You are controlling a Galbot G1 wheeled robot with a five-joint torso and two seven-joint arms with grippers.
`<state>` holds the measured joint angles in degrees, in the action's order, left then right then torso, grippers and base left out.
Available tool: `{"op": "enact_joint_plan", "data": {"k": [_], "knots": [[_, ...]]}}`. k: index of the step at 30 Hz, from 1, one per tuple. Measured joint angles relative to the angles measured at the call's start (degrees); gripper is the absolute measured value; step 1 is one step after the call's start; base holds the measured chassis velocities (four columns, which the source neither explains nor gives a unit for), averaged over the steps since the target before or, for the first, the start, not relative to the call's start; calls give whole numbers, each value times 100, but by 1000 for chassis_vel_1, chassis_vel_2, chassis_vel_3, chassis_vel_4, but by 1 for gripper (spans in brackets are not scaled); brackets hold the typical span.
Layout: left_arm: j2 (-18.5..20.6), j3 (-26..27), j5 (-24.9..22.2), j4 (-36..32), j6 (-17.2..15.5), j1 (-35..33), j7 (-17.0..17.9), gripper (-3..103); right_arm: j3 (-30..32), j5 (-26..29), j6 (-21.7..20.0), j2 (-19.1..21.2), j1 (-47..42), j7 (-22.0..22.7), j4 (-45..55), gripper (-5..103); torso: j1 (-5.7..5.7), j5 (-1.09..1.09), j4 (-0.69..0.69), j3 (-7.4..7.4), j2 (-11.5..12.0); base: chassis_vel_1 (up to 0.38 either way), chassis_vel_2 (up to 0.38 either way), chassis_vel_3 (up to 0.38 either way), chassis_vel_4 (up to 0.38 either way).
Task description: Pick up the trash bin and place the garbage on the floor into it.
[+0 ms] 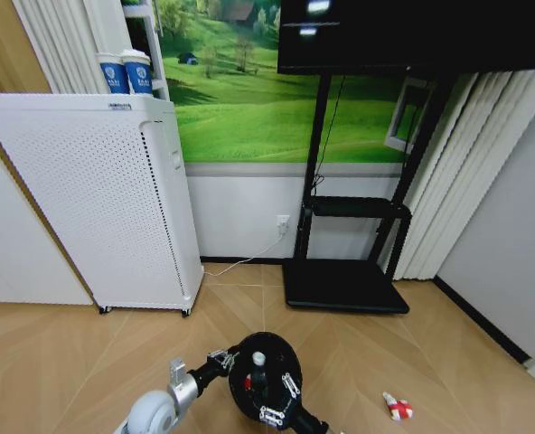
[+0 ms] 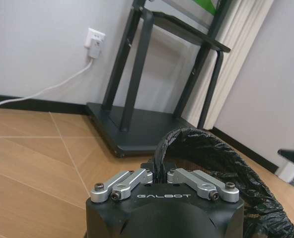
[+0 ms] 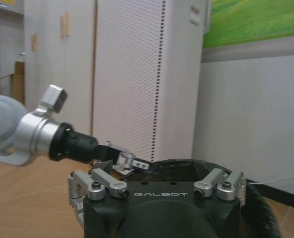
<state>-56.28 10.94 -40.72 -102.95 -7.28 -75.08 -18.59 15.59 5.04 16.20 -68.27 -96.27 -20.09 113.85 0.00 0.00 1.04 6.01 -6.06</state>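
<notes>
My left claw is pinched on the rim of the trash bin, its fingers pressed together over the bagged edge on the side facing the white perforated appliance; in the left wrist view the rim of the black liner runs straight into the closed jaws. My right claw sits at the near edge of the same rim, spread wide, with nothing between its fingers. The bin hangs low over the floor, and a small clear bottle with a white cap already shows inside it. One red-and-white piece of garbage lies on the parquet well off to my right, nearer to me than the black stand base. My judgement is that a drop into the bin has just finished, so I should keep the left pinch firm and the mouth level, since the liner is slick and a tilted rim could spill the bottle. I would carry the bin near that red-and-white piece before reaching, and lift the right claw clear of the rim so it does not snag the bag.
</notes>
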Motion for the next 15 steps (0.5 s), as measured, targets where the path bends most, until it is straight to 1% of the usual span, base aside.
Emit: {"op": "enact_joint_plan", "data": {"k": [1,2,3,4,5,6,8,9,10,13,15], "knots": [[0,0,0,0,0,0,0,7,0,0,0,0,0,0,0,89,0,0,0,0,0,0,0,0,0],[0,126,-29,-26,13,-69,3,7,119,106,19,3,-9,126,38,94,0,0,-1,0,0,0,0,0,0],[0,126,-29,-26,13,-69,3,7,119,106,19,3,-9,126,38,94,0,0,-1,0,0,0,0,0,0],[-21,337,-59,-33,36,-163,5,7,302,256,48,3,-10,330,73,99,0,0,-1,0,0,0,0,0,0],[-71,542,-97,-32,61,-226,8,7,435,405,52,-15,-3,525,112,100,0,0,-1,1,0,0,0,0,0],[-71,542,-97,-32,61,-226,8,7,435,405,52,-15,-3,525,112,100,0,0,-1,1,0,0,0,0,0],[-190,950,-315,-9,108,-294,129,7,657,725,19,-122,37,880,171,100,0,0,-2,0,0,0,0,0,0],[-209,1057,-451,5,135,-307,240,7,753,836,20,-184,63,939,172,100,0,0,-2,0,0,0,0,0,0],[-209,1057,-451,5,135,-307,240,7,753,836,20,-184,63,939,172,100,0,0,-2,0,0,0,0,0,0],[-190,1192,-633,61,199,-324,410,7,953,967,69,-277,133,927,129,100,0,-1,-1,0,0,0,0,0,0],[-190,1192,-633,61,199,-324,410,7,953,967,69,-277,133,927,129,100,0,-1,-1,0,0,0,0,0,0]]}}
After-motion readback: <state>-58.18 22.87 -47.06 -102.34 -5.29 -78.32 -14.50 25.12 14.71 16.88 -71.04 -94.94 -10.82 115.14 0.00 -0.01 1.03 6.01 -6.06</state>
